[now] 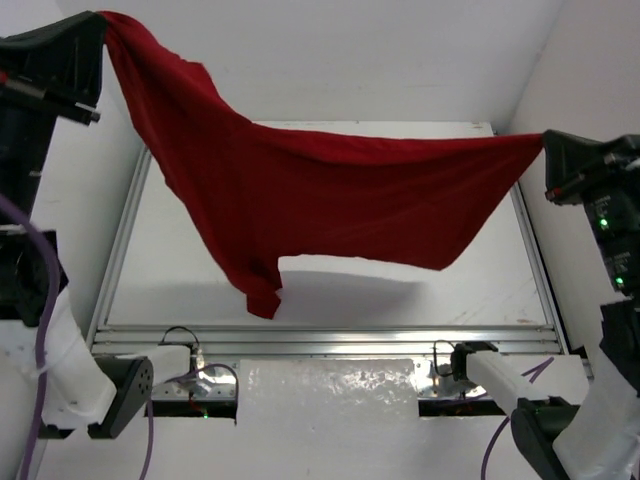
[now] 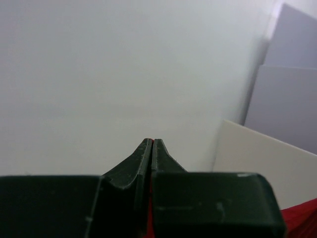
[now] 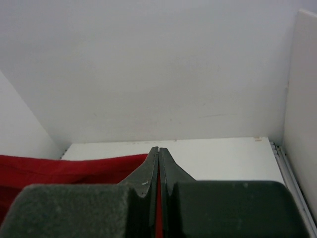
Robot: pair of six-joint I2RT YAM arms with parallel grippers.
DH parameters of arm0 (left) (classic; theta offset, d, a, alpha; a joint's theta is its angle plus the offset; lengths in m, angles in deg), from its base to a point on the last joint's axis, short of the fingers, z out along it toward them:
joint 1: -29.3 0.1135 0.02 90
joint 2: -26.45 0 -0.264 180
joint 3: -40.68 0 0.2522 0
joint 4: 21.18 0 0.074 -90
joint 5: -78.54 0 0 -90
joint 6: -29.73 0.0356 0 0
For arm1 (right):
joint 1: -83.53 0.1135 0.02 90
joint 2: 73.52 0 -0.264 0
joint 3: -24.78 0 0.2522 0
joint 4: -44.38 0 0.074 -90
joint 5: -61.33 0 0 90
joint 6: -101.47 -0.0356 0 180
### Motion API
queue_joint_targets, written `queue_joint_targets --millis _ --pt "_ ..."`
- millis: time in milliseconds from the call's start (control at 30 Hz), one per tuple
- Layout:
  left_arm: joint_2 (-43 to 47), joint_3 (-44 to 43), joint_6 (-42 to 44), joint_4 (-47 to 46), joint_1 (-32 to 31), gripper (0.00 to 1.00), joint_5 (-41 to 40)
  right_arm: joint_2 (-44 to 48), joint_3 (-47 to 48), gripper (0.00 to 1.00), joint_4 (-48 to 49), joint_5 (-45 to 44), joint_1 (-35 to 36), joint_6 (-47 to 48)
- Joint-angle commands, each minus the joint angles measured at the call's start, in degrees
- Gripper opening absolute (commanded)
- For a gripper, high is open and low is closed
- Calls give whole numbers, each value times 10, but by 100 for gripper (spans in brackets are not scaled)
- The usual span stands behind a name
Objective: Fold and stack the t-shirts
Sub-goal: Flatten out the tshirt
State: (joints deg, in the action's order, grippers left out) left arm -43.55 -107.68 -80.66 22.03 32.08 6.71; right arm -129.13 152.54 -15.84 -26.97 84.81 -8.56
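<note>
**Desk:** What does the overhead view give that the wrist cameras do not?

**Photographer:** The whole spread. Past the metal rail (image 1: 330, 335) at the near edge lies the white worktop (image 1: 470, 290). Above it hangs a dark red t-shirt (image 1: 330, 190), strung in the air between the two arms. The left tool (image 1: 98, 28) pinches one end high at the upper left. The right tool (image 1: 548, 145) pinches the other end at the right edge, lower in the picture.

**Desk:** And the wrist cameras?

**Photographer:** They show the grips up close. On the left wrist, the black fingers (image 2: 163, 158) press together on a thin line of red, with another scrap of red at the lower right corner. Beyond them is only bare pale wall. On the right wrist, the fingers are likewise clamped on a red sliver. From there, gathered cloth runs off to the left over the worktop, with the back wall (image 3: 158, 74) behind.

**Desk:** How does the garment look?

**Photographer:** It is plain, soft and unprinted. The top edge is pulled fairly taut and creases fan out from both pinched points. The lower edge sags in the middle. One part hangs down lowest at the near left, and its shadow falls on the white surface beneath.
</note>
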Motion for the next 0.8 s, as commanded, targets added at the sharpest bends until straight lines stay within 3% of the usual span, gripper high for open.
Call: queue_joint_targets --millis 0,100,233,333,600,767 --pt "35 -6 -7 -75 -20 0 22 8 69 0 -29 -15 8 -9" --pt "61 -7 9 -75 -62 0 15 14 123 0 -43 -36 43 -10" --pt "113 22 32 -87 -99 0 25 52 91 0 -15 -75 112 -7" --pt "122 34 53 -72 -117 0 -12 51 75 0 -10 -86 137 -4" --pt "122 99 84 -62 -124 0 -110 16 5 0 30 -125 139 32" --pt "76 143 86 -56 -124 0 -139 -5 -112 0 74 -172 139 53"
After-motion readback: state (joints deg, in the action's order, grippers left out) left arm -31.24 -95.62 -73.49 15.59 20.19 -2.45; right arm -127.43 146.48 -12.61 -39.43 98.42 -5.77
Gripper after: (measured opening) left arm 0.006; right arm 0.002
